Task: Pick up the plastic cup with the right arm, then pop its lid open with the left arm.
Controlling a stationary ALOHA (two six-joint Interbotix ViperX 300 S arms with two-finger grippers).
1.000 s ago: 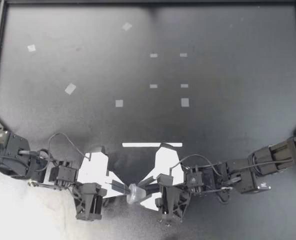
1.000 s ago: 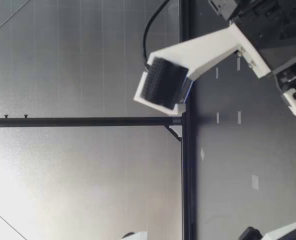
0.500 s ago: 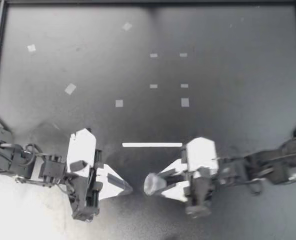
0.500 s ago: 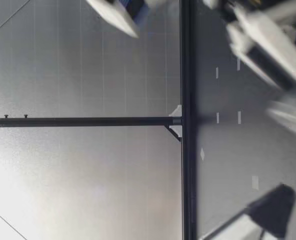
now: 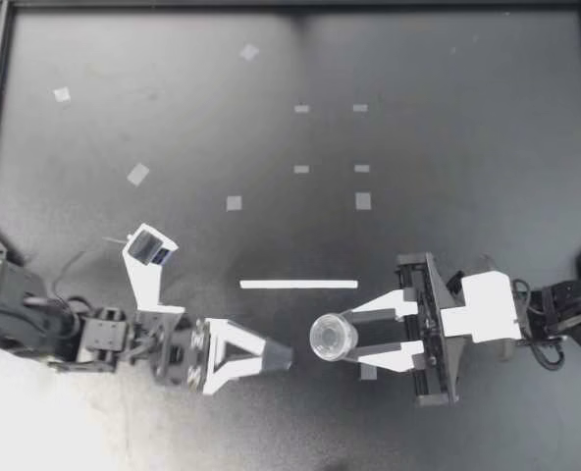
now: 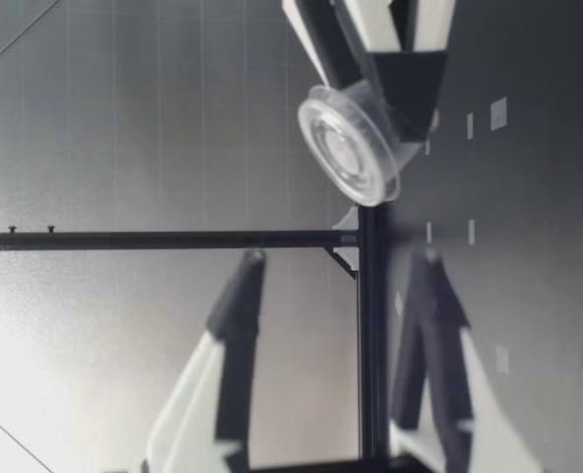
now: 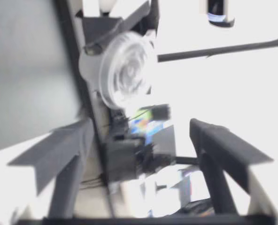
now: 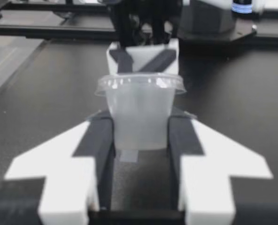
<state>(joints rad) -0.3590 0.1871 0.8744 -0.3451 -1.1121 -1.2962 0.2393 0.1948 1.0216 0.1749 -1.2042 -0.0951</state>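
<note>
Here, a clear plastic cup (image 5: 333,336) is gripped by the right gripper (image 5: 343,336). Its 2 fingers (image 5: 379,307) are pressed against the cup's sides from opposite directions, so the tool is clamped on the cup. In the top view the cup's round rim is seen from above. The cup is placed near the white tape strip (image 5: 298,285), on the robot's side of it, over the black table (image 5: 467,118). The left gripper (image 5: 283,358) is pointed at the cup from just beside it, a small gap being left between them, and nothing is held by it. Its 2 fingers are spread wide apart, side by side, as is shown in the low view by the left finger (image 6: 240,296) and the right finger (image 6: 427,296). In that view the cup (image 6: 356,148) is held clear of the table's surface and is tilted, its rim being turned partly toward the camera. In the right wrist view the cup (image 8: 140,117) is seated between the fingertips, with its rim above them and the left gripper straight ahead. In the left wrist view the cup (image 7: 125,70) is seen, blurred, ahead of the spread fingers. Several small tape squares (image 5: 363,201) are stuck to the table farther out, well apart from both grippers.
</note>
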